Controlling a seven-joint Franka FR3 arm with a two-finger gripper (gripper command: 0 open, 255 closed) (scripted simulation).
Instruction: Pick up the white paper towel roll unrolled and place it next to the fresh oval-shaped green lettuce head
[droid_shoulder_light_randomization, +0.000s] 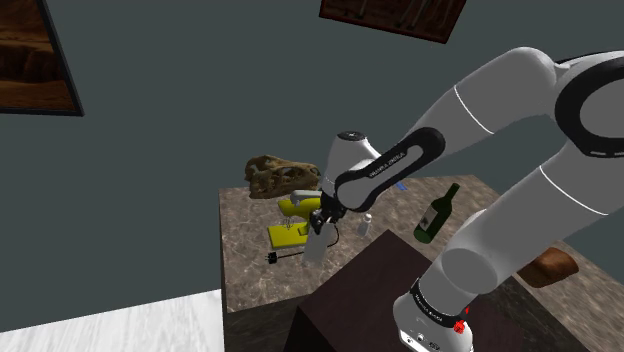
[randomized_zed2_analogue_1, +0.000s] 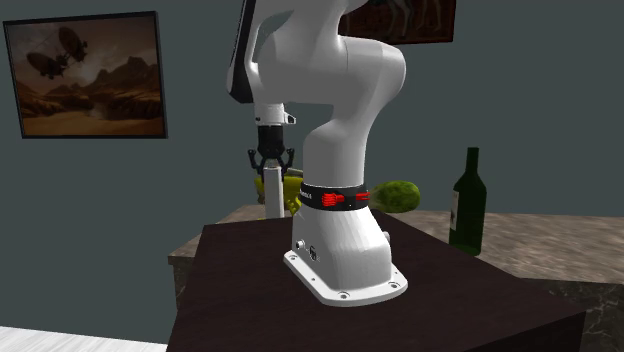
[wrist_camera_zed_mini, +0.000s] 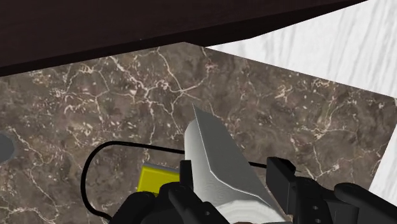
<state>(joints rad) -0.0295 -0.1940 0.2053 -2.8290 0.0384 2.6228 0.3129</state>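
While clenched, gripper (droid_shoulder_light_randomization: 321, 221): grasping paper towel roll (droid_shoulder_light_randomization: 317, 243) by its upper end.
paper towel roll: hanging over counter (droid_shoulder_light_randomization: 247, 262), near its stand-side edge.
lettuce (randomized_zed2_analogue_1: 400, 195): farther along counter, near wine bottle (randomized_zed2_analogue_1: 467, 200).
risk: toppling wine bottle on a wide swing; soft paper towel roll slipping from grip.

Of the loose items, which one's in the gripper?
The white paper towel roll, clasped in the gripper; the green bottle, skull and lettuce sit on the counter.
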